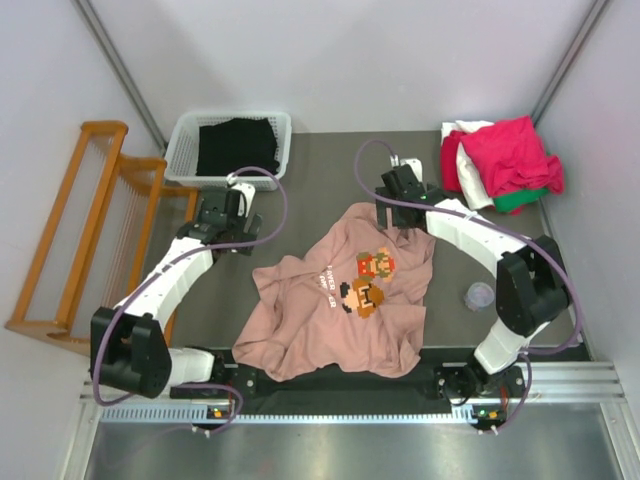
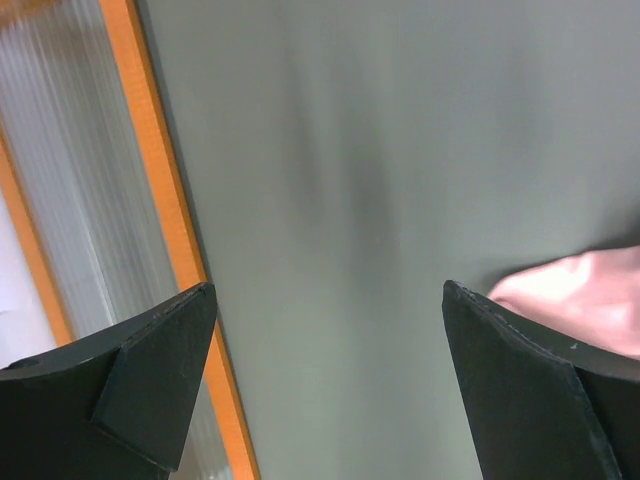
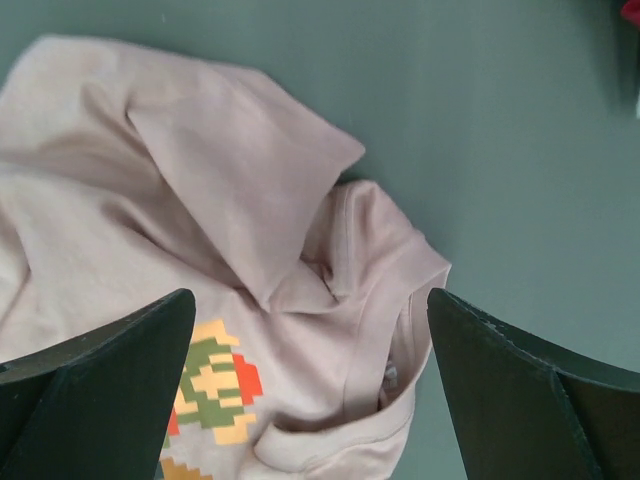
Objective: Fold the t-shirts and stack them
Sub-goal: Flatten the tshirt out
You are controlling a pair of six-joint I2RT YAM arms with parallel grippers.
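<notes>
A dusty-pink t-shirt (image 1: 340,300) with pixel-art figures lies crumpled in the middle of the table. In the right wrist view its collar and a folded sleeve (image 3: 330,300) lie below my right gripper (image 3: 310,345), which is open and empty above the shirt's far edge (image 1: 400,228). My left gripper (image 1: 232,222) is open and empty over bare table left of the shirt; a corner of the shirt (image 2: 580,295) shows beside its right finger (image 2: 520,390). A pile of crimson-pink, white and green shirts (image 1: 505,165) sits at the far right.
A white basket (image 1: 186,148) with dark cloth stands at the back left. A wooden rack (image 1: 90,230) stands to the left; its orange rail (image 2: 165,230) shows in the left wrist view. A small clear cup (image 1: 481,296) stands right of the shirt.
</notes>
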